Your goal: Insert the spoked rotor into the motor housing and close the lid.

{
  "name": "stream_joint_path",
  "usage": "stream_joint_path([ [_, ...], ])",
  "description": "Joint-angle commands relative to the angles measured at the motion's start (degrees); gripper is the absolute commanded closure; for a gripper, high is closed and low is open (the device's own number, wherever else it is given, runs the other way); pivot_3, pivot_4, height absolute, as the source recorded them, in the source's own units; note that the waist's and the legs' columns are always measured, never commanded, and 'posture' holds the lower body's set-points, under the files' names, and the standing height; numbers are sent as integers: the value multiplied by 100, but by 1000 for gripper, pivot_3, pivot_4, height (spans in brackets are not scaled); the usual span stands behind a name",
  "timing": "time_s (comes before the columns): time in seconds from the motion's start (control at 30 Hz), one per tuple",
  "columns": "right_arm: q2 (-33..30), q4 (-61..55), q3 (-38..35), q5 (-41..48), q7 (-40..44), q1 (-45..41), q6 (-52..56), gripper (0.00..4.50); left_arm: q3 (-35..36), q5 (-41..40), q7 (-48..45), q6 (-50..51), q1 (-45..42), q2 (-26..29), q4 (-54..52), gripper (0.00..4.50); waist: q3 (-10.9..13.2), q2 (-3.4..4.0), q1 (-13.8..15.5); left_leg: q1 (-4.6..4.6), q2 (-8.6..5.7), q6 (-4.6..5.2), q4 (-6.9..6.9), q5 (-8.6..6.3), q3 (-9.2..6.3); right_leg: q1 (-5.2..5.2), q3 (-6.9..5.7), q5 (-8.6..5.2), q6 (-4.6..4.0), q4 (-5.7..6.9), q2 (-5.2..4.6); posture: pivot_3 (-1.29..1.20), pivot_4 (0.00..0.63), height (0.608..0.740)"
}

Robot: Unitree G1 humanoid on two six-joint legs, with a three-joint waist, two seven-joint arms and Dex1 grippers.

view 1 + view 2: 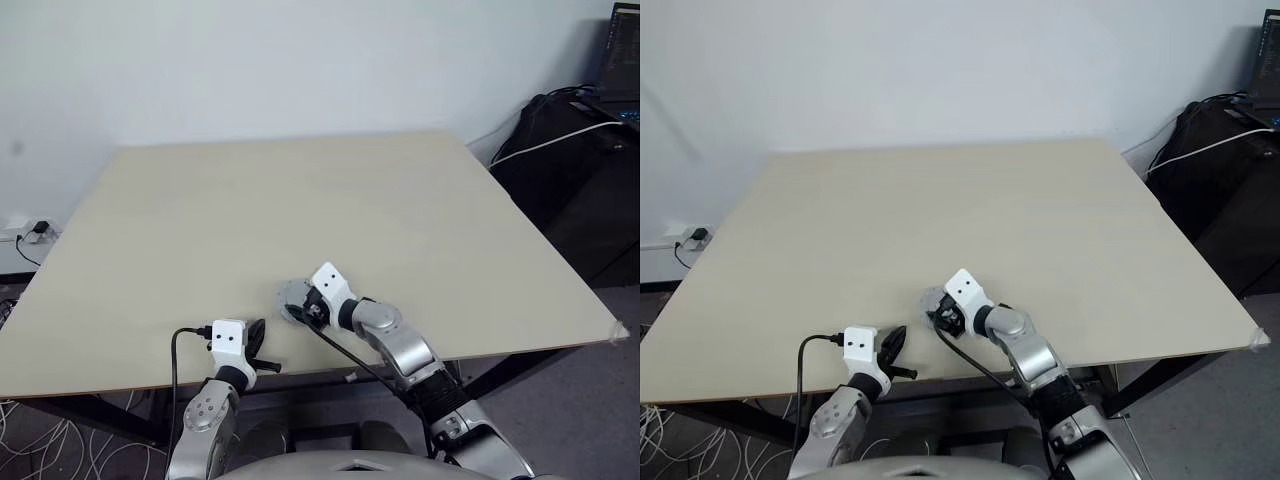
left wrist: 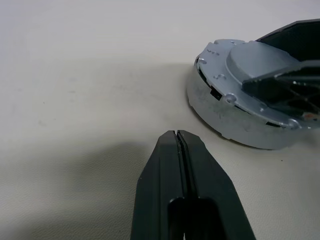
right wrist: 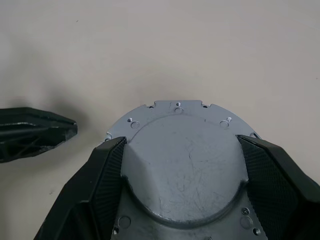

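The lid (image 3: 185,165), a silver-grey disc with a raised smooth hub, lies flat on top of the round silver motor housing (image 2: 220,112) near the table's front edge. My right gripper (image 3: 181,142) reaches over it from the right, its two black fingers pressed against opposite sides of the hub, shut on the lid. Just left of the stack, my left gripper (image 2: 177,134) hangs low over the tabletop, shut and empty, its tip a short gap from the housing wall. The spoked rotor is hidden.
The pale wooden table (image 1: 300,200) stretches far back and to both sides. Its front edge runs just under both wrists. Black bags and a white cable (image 1: 560,140) sit off the right side, and a wall socket with cables (image 1: 30,235) off the left.
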Motion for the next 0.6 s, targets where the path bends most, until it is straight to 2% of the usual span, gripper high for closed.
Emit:
stream_joint_path([
  [0.03, 42, -258, -39, -18, -25, -22, -450, 1302, -13, -27, 12, -27, -34, -24, -299, 4449, 0, 0, 1, 0, 0, 0, 0, 0, 0, 0, 0, 0, 0, 0, 0, 0, 0, 740],
  [0.13, 104, -205, -127, 5, -128, -10, -634, 1302, -19, -29, -1, -13, -47, -19, -297, 4449, 1, 0, 2, 0, 0, -1, 0, 0, 0, 1, 0, -1, 1, 0, 0, 0, 0, 740],
  [0.6, 213, 32, -99, -194, -355, -211, 208, 1302, -21, -18, 5, 4, -22, -12, -331, 4449, 2, 1, 2, 0, 0, 0, 0, 0, 0, 0, 0, -1, -2, 1, 0, 0, 0, 740],
])
